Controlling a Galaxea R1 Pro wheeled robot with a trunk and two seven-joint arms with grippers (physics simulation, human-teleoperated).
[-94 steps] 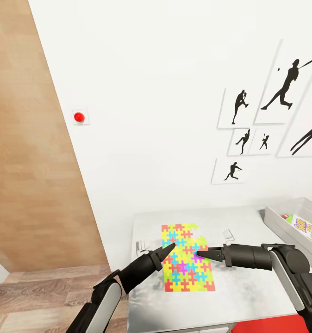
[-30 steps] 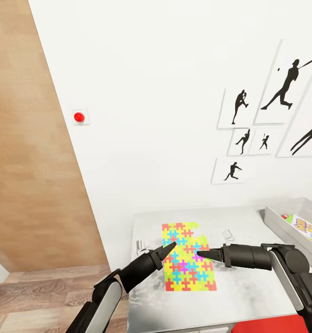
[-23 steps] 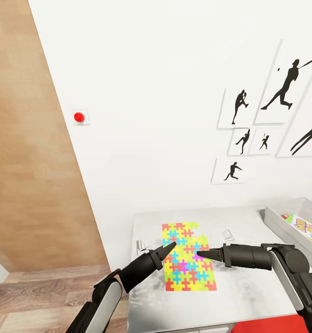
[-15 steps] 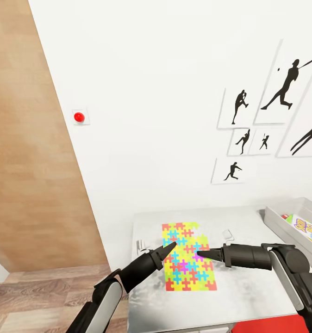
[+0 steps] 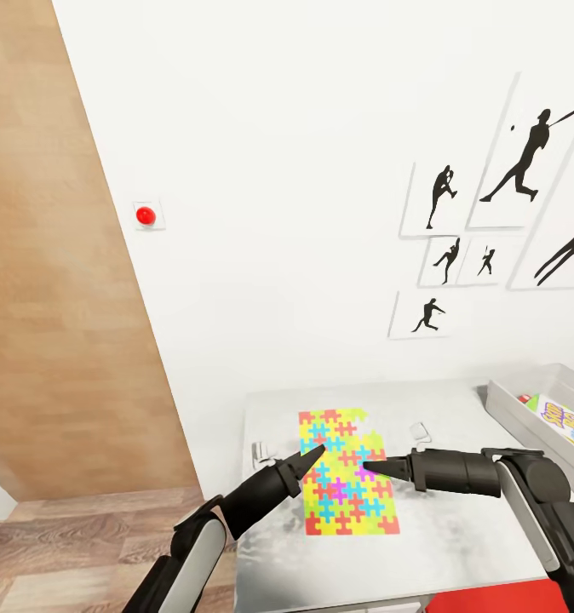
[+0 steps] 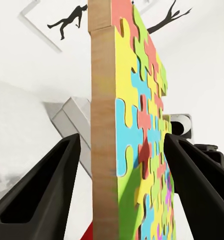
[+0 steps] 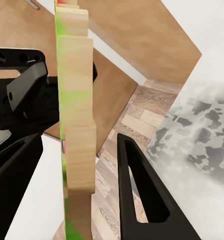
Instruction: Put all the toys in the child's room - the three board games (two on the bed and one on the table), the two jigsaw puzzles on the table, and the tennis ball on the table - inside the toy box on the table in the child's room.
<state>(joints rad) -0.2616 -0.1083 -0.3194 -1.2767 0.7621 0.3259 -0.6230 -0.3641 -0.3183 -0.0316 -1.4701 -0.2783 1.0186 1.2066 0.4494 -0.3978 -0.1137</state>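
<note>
A jigsaw puzzle (image 5: 345, 477) of yellow, pink, green and blue pieces hangs flat just above the pale grey table (image 5: 457, 528), between my two grippers. My left gripper (image 5: 311, 455) straddles the puzzle's left edge. In the left wrist view the thick wooden edge of the puzzle (image 6: 103, 140) stands between the spread fingers (image 6: 52, 175), with a gap on the underside. My right gripper (image 5: 373, 466) straddles the opposite side, and the puzzle edge (image 7: 76, 125) shows gaps to both fingers (image 7: 136, 190). The light grey toy box (image 5: 525, 421) stands at the table's right end with a printed board game (image 5: 566, 424) inside.
Two small pale objects (image 5: 419, 431) (image 5: 260, 454) lie on the table near the puzzle. The white wall with black sports silhouettes (image 5: 525, 162) rises right behind the table. A wooden door panel (image 5: 57, 298) and plank floor are to the left, and a red chair (image 5: 491, 598) is below.
The puzzle has crept a little to the right between the fingers. Both arms hold almost the same pose.
</note>
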